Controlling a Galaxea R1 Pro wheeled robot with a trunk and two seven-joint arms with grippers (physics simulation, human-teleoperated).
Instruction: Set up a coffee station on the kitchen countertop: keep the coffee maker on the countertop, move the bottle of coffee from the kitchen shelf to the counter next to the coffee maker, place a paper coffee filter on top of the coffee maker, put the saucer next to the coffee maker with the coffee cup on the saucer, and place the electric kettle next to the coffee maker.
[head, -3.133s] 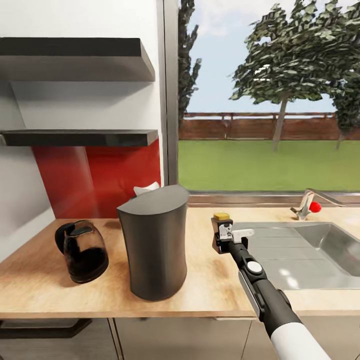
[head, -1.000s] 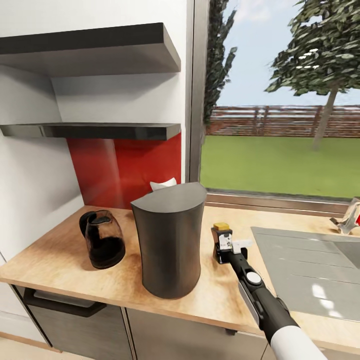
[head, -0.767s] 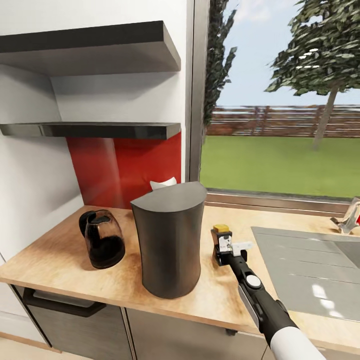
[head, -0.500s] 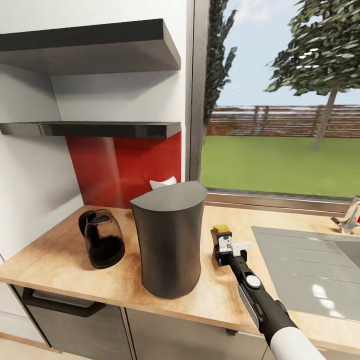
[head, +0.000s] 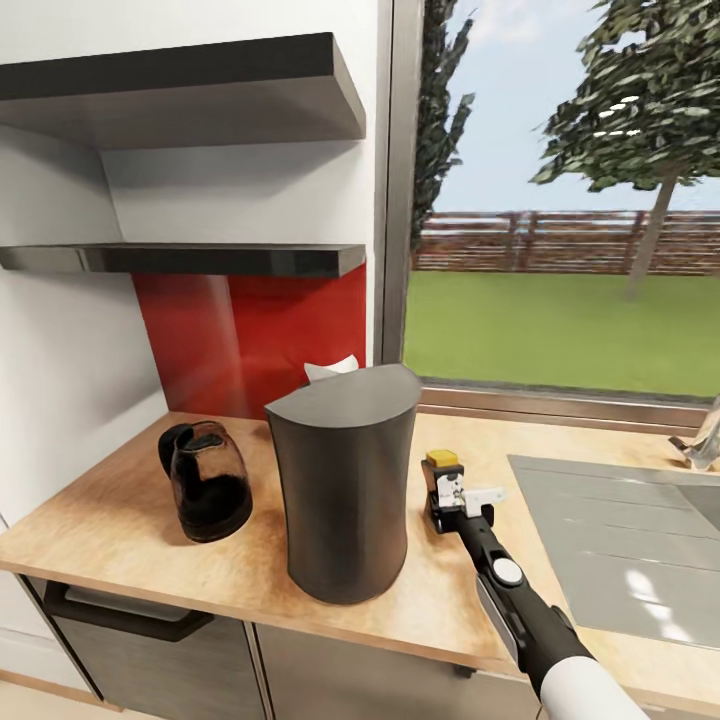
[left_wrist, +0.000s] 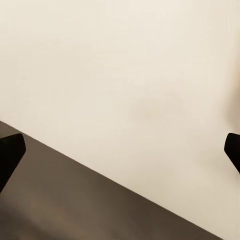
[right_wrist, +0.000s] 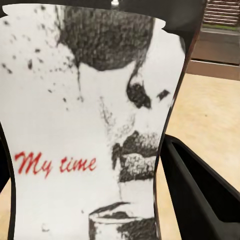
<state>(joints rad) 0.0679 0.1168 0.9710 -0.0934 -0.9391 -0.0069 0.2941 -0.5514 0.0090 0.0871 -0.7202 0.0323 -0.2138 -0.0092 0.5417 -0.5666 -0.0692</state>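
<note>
Brown bottle of coffee (head: 441, 484) sits gripped within right claw (head: 447, 499)

My right gripper (head: 452, 497) is black with white; the bottle of coffee (head: 443, 487) shows a yellow-orange cap and a white label (right_wrist: 85, 130) with red script, beside the dark-grey coffee maker (head: 345, 480).

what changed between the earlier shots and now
Mostly the camera: the head view swung left and pulled back, so the sink slid right. The right pincer stays shut on the bottle of coffee, held above the countertop beside the coffee maker. The electric kettle hasn't moved.
</note>
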